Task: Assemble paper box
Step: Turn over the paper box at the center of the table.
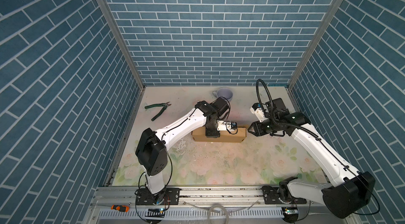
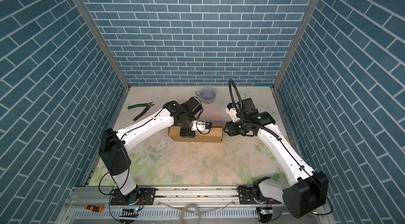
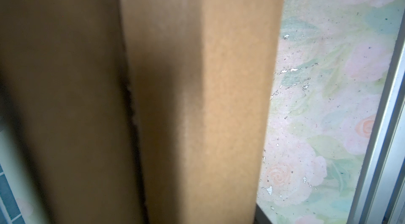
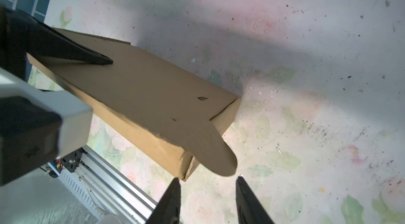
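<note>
"Two arms meet at the paper box (image 1: 237, 137) in both top views. It is held up above the floral table (image 1: 219, 163) by the left gripper, mid-table, long side across, with a lilac cup (image 1: 223, 94) behind it."

"And the left gripper (image 1: 212, 133)?"

"Planted on the box's top, left of centre. Clenched or released, I cannot tell from up here. The right gripper (image 1: 248, 128) sits just beside the box's right end. Green pliers (image 1: 157, 109) lie well off to the left, and there's an orange screwdriver (image 1: 119, 207) on the metal frame (image 1: 219, 192) at the front."

"Left wrist view?"

"Blurred brown paper box (image 3: 197, 102) fills nearly everything, with a strip of table along one edge. Its fingers are out of sight, so the grip doesn't show here."

"Right wrist?"

"Much clearer — the right gripper's fingertips (image 4: 173, 198) stand parted with only table between them, just short of a rounded flap (image 4: 219, 159) jutting past the box's end. One black finger (image 4: 83, 56) of the left gripper lies flat on the lid."
</note>
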Available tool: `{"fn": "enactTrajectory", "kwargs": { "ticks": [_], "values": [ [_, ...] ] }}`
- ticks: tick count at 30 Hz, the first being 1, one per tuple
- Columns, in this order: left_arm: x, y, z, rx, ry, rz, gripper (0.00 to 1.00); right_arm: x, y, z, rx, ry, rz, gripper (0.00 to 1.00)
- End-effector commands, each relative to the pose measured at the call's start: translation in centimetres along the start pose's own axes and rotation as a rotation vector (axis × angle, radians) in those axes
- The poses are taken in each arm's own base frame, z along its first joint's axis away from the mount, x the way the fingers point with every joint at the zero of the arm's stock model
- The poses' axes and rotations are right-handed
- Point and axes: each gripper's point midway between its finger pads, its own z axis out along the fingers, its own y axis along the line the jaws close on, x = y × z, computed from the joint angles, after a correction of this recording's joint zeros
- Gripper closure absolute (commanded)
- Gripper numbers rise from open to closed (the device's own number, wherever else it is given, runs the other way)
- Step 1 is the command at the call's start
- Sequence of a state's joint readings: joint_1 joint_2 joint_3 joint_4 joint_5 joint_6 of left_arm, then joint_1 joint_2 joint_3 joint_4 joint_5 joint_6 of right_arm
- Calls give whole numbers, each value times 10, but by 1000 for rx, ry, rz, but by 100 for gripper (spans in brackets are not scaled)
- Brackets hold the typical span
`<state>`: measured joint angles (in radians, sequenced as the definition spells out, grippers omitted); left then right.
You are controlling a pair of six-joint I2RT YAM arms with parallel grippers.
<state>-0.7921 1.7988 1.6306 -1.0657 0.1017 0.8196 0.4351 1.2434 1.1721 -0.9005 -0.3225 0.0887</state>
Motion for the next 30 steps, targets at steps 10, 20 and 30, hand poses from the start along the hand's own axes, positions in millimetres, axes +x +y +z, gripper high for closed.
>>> {"fn": "enactTrajectory", "kwargs": {
  "ticks": [10,20,30],
  "values": [
    [7,-9,20,108,41,9,47,-26,-15,-9,132,-12,-177,67],
    [8,-3,25,103,47,6,47,-34,-3,4,48,1,-165,82],
    [6,4,30,95,49,7,44,-29,10,1,-18,77,7,100]
  ]
}}
